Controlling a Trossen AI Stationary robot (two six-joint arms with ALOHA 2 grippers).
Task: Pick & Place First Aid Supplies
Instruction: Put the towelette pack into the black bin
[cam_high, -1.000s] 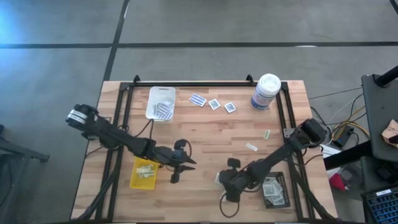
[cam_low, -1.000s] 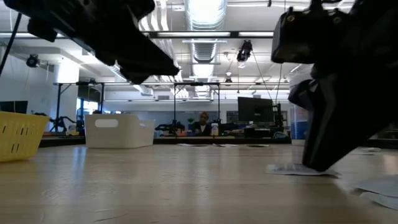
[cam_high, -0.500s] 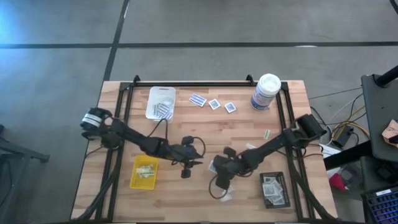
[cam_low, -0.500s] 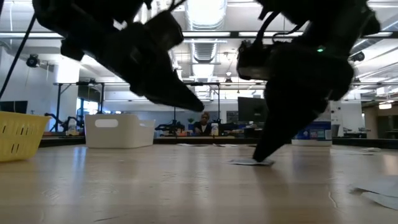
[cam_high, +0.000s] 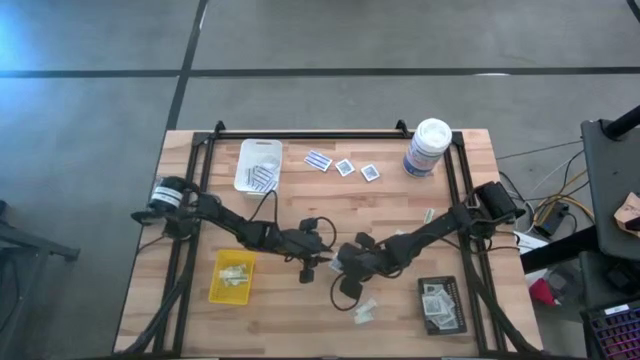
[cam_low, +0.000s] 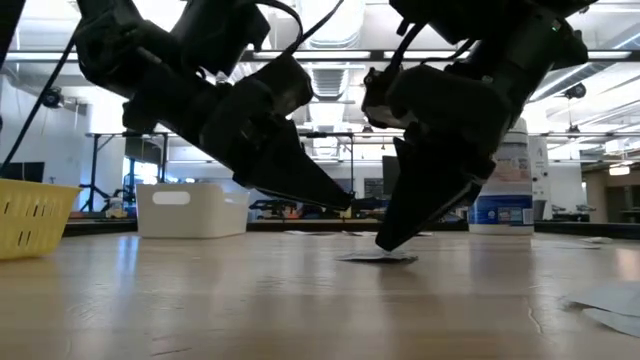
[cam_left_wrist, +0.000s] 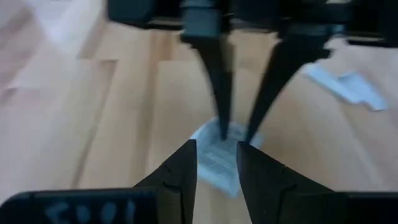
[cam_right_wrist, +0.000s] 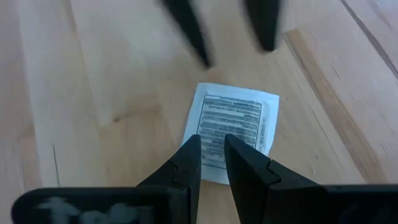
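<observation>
Both grippers meet over one white packet (cam_right_wrist: 231, 129) with grey printed lines, lying flat on the wooden table (cam_high: 330, 215) near its middle. The right gripper (cam_right_wrist: 212, 160) points down at it, its two dark fingers (cam_right_wrist: 186, 163) standing a narrow gap apart with their tips over the near edge of the packet; whether the tips actually press the paper cannot be told. In the low view the same gripper (cam_low: 392, 238) comes down steeply, its tip at the packet (cam_low: 376, 258) on the tabletop.

The left gripper (cam_left_wrist: 216, 167) faces it from the other side, its fingers (cam_left_wrist: 181, 173) slightly spread with nothing between them. Just beyond its fingertips lies the packet (cam_left_wrist: 217, 155), with the right gripper's two slim fingers standing on its far part. In the low view the left gripper (cam_low: 335, 203) hangs tilted, its tip above the table and just beside the right one.

From above, the two grippers (cam_high: 318, 262) (cam_high: 340, 270) show almost tip to tip. Other packets (cam_high: 365, 309) lie near the right gripper, behind its fingers. More supplies sit in the yellow tray (cam_high: 217, 283), the black tray (cam_high: 458, 310) and the white tray (cam_high: 243, 172); three packets (cam_high: 345, 166) lie beside the white canister (cam_high: 428, 148).
</observation>
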